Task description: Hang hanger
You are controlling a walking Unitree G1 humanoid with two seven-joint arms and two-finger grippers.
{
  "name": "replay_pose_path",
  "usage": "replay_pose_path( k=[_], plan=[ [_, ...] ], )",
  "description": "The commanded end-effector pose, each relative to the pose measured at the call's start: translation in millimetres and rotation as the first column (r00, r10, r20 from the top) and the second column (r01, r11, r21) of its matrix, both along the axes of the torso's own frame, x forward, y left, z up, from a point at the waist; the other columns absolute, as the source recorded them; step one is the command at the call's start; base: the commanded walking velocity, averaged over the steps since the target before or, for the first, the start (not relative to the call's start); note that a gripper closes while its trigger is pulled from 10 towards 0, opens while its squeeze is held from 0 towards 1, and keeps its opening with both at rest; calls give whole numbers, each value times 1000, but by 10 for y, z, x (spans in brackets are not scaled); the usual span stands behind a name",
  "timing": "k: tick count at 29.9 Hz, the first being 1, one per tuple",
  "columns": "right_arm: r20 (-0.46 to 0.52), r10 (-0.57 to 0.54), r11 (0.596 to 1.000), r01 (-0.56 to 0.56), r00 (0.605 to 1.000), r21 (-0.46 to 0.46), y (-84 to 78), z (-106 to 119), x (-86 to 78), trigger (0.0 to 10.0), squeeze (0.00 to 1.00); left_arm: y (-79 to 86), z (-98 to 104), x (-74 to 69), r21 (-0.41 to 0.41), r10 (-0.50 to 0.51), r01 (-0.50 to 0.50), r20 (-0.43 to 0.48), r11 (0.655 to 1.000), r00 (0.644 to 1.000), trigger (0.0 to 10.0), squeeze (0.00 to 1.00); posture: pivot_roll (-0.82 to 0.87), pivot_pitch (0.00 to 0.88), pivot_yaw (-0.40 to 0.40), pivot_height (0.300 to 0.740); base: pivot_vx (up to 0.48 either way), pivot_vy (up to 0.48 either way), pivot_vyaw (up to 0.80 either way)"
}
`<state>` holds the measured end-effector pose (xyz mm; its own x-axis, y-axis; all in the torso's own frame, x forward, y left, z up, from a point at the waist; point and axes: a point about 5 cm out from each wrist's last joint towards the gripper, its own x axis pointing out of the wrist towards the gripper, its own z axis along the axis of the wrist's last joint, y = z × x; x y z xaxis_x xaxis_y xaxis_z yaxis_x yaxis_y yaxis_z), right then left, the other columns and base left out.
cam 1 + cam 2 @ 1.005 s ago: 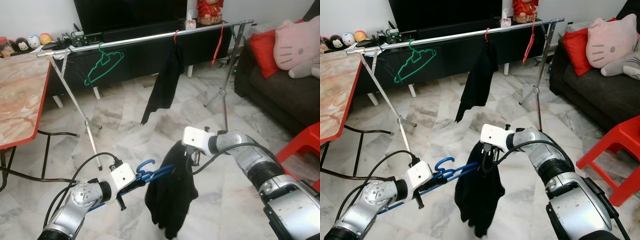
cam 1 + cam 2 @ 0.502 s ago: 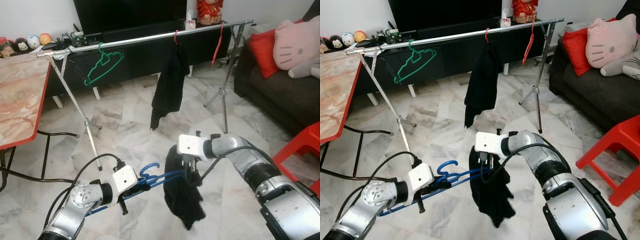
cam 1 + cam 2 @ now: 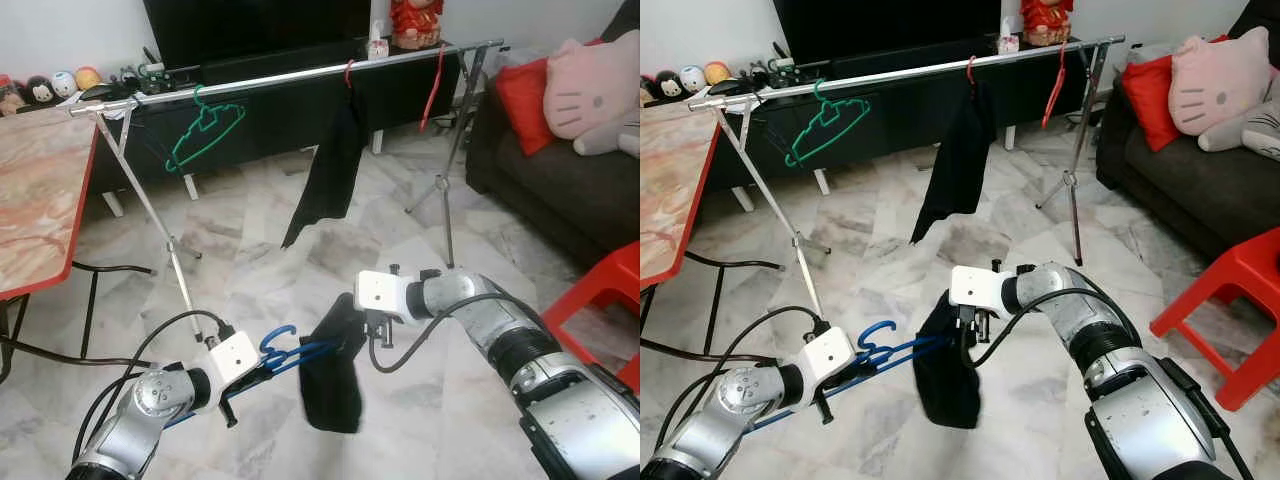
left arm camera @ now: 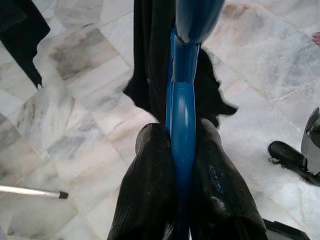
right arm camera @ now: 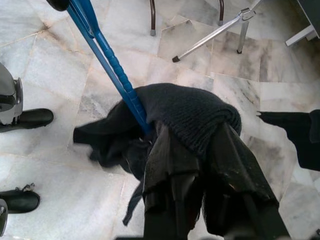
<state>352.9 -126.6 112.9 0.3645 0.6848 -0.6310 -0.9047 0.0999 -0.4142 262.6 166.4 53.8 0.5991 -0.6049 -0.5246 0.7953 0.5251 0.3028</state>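
The left gripper (image 4: 182,165) is sitting low over the marble floor (image 3: 260,250), its two black fingers (image 4: 150,190) clamping tight on the shaft of the blue hanger (image 3: 285,352); the hanger is running level from that gripper toward the right, its hook curling up just beside the left wrist. The right gripper (image 5: 192,150) is reaching in from the right side, its fingers (image 5: 235,170) closing on the knitted black garment (image 3: 332,375) where it is draping over the far end of the hanger; the rest of the cloth is hanging down below the bar, clear of the floor. The hanger is therefore being held by the left gripper alone, well short of the rail. Further off, a silver clothes rail (image 3: 290,76) is standing on thin legs; a green hanger (image 3: 205,128) is hanging bare near its left end, a second black garment (image 3: 328,170) is hanging from a red hanger near the middle, and another red hanger (image 3: 432,88) is hanging toward the right end. A red-edged table (image 3: 45,190) is standing at the left; a dark sofa (image 3: 560,190) is standing at the right.
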Motion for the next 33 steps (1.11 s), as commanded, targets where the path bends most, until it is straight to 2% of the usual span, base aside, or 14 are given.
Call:
replay_pose_path(
  k=[1,6,11,15,16,26,28,33],
  plan=[
    [27,9,1000,-10,1000,17,32,91,41,10000,0,40,-5,-6,1,25,-25,8,1000,1000,10000,0,-115,0,30,740,0,0,0],
    [17,33,999,-33,999,24,70,69,17,10000,0,-29,74,19,-65,29,-27,34,998,999,10000,0,-112,0,29,740,0,0,0],
    [17,33,999,-34,999,24,72,68,16,10000,0,-35,80,19,-68,30,-28,36,997,999,10000,0,-112,0,29,740,0,0,0],
    [12,41,999,-42,999,30,86,63,9,10000,0,-111,280,39,-269,23,-11,43,963,999,10000,0,-112,0,29,740,0,0,0],
    [11,42,999,-42,999,29,86,62,8,10000,0,-103,298,31,-278,15,-2,43,961,999,10000,0,-112,0,29,740,0,0,0],
    [-9,81,997,-81,997,19,99,54,-17,10000,0,-49,328,-56,-252,-91,91,12,963,996,10000,0,-107,0,28,740,0,0,0],
    [-20,116,993,-116,993,10,98,59,-36,10000,0,-65,321,-94,-215,-143,140,0,966,990,10000,0,-109,0,27,740,0,0,0],
    [-49,211,977,-212,976,-11,95,82,-88,10000,0,-104,306,-97,-199,-175,171,-4,965,985,10000,0,-112,0,27,740,0,0,0]
  ],
)
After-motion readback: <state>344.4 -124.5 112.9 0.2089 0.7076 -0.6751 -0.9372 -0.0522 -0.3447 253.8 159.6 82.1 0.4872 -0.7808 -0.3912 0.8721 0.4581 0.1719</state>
